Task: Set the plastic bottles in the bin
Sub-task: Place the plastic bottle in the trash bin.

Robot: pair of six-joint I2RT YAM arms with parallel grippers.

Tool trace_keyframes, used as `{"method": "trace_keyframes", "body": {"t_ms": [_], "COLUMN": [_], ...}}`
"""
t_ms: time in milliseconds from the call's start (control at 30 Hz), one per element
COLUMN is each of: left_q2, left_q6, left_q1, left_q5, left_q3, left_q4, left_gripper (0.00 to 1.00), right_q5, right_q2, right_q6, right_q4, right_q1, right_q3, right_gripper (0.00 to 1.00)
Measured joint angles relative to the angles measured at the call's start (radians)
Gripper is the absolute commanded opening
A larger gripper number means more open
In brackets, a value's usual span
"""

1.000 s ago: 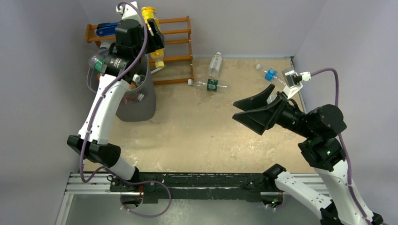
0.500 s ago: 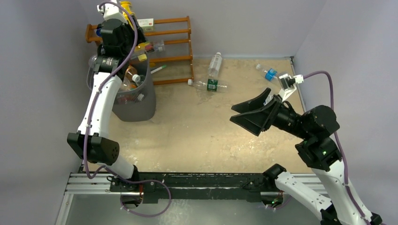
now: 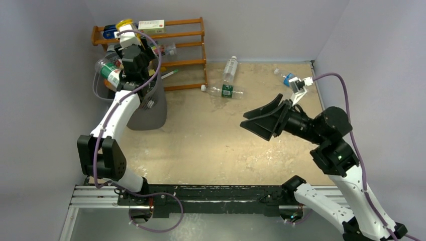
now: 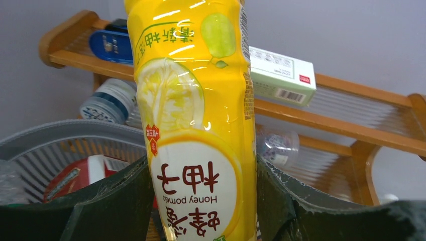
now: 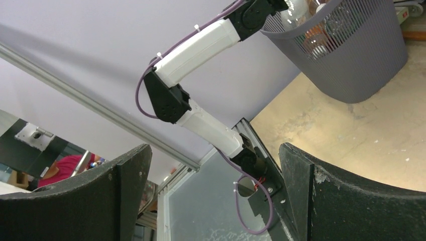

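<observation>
**Top external view.**
- Table: sandy surface, walled at the back and on both sides. The middle is open, with clutter only at the back edge.
- Bin: back-left corner, just in front of the wooden rack and already holding several bottles.
- Left gripper: raised above the bin's far side and close to the rack. It is clamped on the yellow bottle.
- Right gripper: right of centre and well off the surface, with jaws spread wide and nothing between them.
- Loose bottles: clear bottle and green-labelled bottle lie near the rack's right end. The blue-labelled bottle lies near the right wall.

**Left wrist view.**
- The yellow bottle fills the frame, pinched between both fingers at its printed label. This grip is not legible from above.
- The bin's rim curves low on the left, with bottles inside it.
- Behind it, the rack carries a white box.

**Right wrist view.**
- Right gripper: the fingers stand far apart with nothing between them.
- Between them are the left arm, the bin's mesh wall from the side, and bare table.
</observation>
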Motion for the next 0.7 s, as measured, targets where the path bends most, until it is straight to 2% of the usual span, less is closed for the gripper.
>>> {"method": "trace_keyframes", "body": {"t_ms": [333,467,500,567,700], "left_q2": [-0.027,-0.023,-0.019,-0.013,0.003], "left_q6": [0.060,0.061,0.061,0.060,0.058], "left_q1": [0.000,0.000,0.000,0.000,0.000], "left_q5": [-0.122,-0.144,-0.147,-0.152,-0.162], "left_q3": [-0.145,-0.202,-0.209,-0.221,-0.223], "left_q4": [0.297,0.364,0.375,0.401,0.420], "left_gripper": [0.57,0.58,0.60,0.70,0.78], "right_q5": [-0.002,-0.003,-0.003,-0.003,-0.003], "right_q2": [0.050,0.057,0.057,0.056,0.051], "right_q6": [-0.001,-0.001,-0.001,-0.001,-0.001], "right_q4": [0.006,0.006,0.006,0.006,0.006], "right_q1": [0.000,0.000,0.000,0.000,0.000], "right_q3": [-0.010,-0.026,-0.029,-0.033,-0.034], "right_gripper": [1.00,1.00,1.00,1.00,1.00]}}
